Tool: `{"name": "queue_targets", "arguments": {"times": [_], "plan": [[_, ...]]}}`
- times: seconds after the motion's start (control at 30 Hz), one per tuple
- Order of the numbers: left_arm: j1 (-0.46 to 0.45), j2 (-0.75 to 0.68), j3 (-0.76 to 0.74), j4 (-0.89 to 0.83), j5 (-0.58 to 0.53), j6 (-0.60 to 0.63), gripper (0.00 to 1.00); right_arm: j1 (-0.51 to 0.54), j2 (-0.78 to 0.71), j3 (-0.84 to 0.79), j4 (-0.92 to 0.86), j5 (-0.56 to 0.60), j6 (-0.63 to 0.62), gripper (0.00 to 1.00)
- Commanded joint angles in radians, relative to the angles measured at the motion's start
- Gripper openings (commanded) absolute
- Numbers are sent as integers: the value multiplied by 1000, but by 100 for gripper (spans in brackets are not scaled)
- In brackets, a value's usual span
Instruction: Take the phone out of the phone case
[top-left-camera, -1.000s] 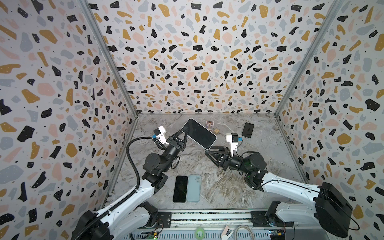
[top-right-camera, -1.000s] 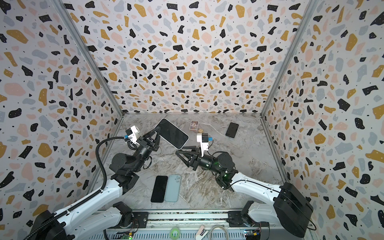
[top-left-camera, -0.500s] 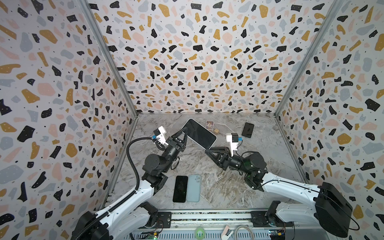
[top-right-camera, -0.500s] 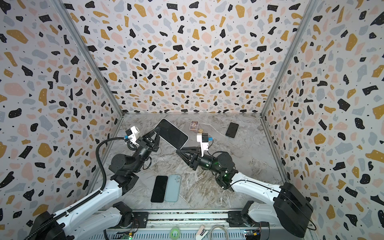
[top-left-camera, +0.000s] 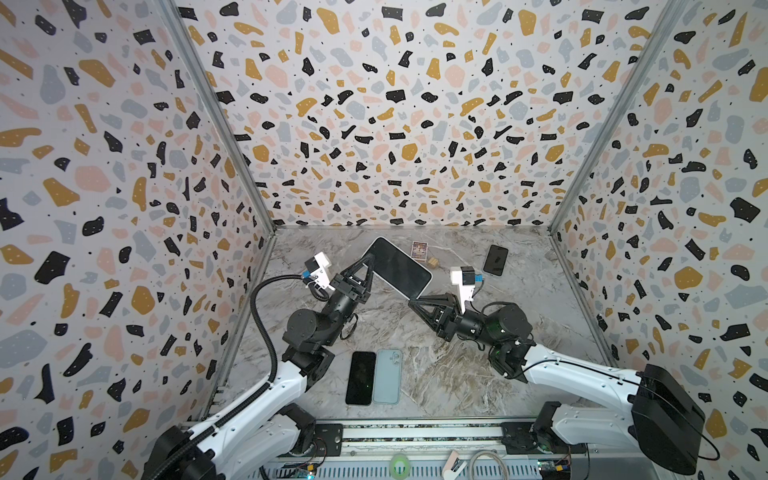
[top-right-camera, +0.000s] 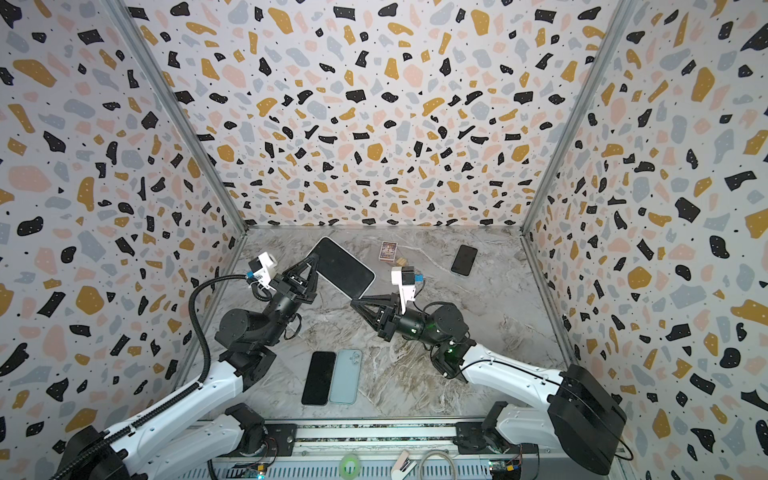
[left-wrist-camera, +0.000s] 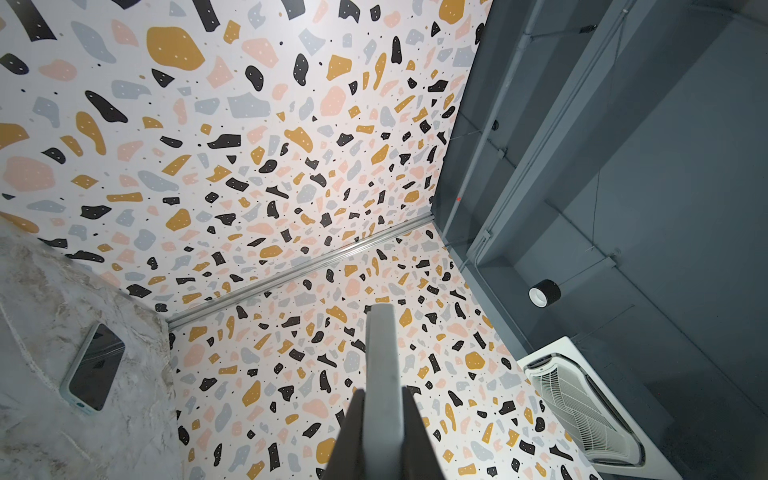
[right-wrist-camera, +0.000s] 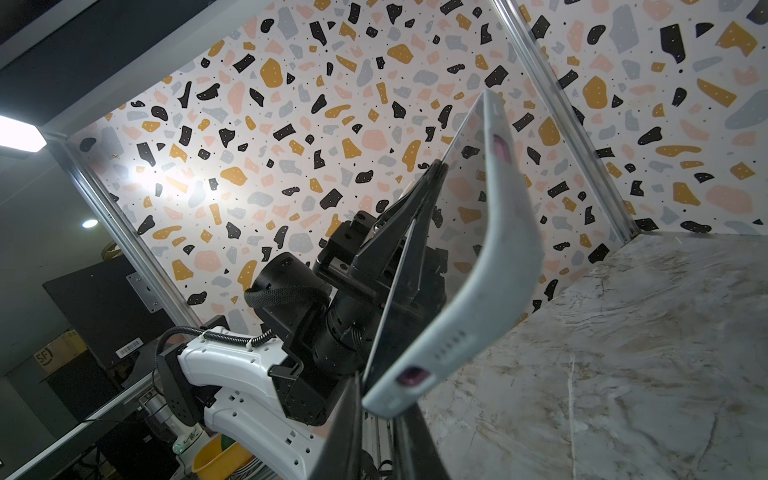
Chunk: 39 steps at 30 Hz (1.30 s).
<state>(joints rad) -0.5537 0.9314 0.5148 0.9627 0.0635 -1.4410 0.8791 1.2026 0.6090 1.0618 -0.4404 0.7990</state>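
While the left gripper (top-left-camera: 367, 261) has its fingers (left-wrist-camera: 353, 436) pressed shut on one short end of the pale phone case (left-wrist-camera: 382, 365), the phone (top-left-camera: 397, 266) sits inside that case. It is lifted clear of the worktop (top-left-camera: 457, 374), tilted, with its dark screen facing up in both top views. The left wrist view shows the case edge-on, running straight out from between the two fingers.

From the left fingers the cased phone spans across to the right gripper (top-left-camera: 412, 300). The right gripper's fingers (right-wrist-camera: 347, 436) are drawn narrow onto a corner of the opposite end. In the right wrist view that corner sits wedged between them, on the edge that carries the speaker holes.

Between the two sets of fingers and back toward the arm bases, a black phone (top-left-camera: 360, 377) and a pale blue phone (top-left-camera: 387, 376), back up, lie flat on the worktop. They are side by side, touching or very nearly so.

Past the right fingers, toward the back wall, a small printed card box (top-left-camera: 419, 250) and a small wooden block (top-left-camera: 433, 262) lie near each other. Further right of those fingers, a second cased phone (top-left-camera: 496, 259) lies flat, screen up, well apart from both grippers.
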Motion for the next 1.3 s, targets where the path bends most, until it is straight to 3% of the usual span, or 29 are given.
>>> {"name": "queue_targets", "arguments": {"times": [0.0, 0.53, 0.8, 0.83, 1.03, 1.27], "plan": [[1, -23, 31, 27, 7, -20, 0, 4, -31, 36, -42, -21, -79, 0], [1, -37, 76, -107, 51, -46, 0, 4, -60, 91, -338, 16, -306, 0], [1, -49, 74, -128, 48, -39, 0, -12, -76, 110, -394, 11, -340, 0], [1, -53, 69, -119, 41, -42, 0, -11, -84, 104, -391, 2, -340, 2], [2, -43, 48, -58, 21, -59, 0, -11, -153, -9, -285, -22, -281, 42], [1, -26, 30, 3, 19, -68, 0, -12, -184, -122, -98, -6, -201, 54]]}}
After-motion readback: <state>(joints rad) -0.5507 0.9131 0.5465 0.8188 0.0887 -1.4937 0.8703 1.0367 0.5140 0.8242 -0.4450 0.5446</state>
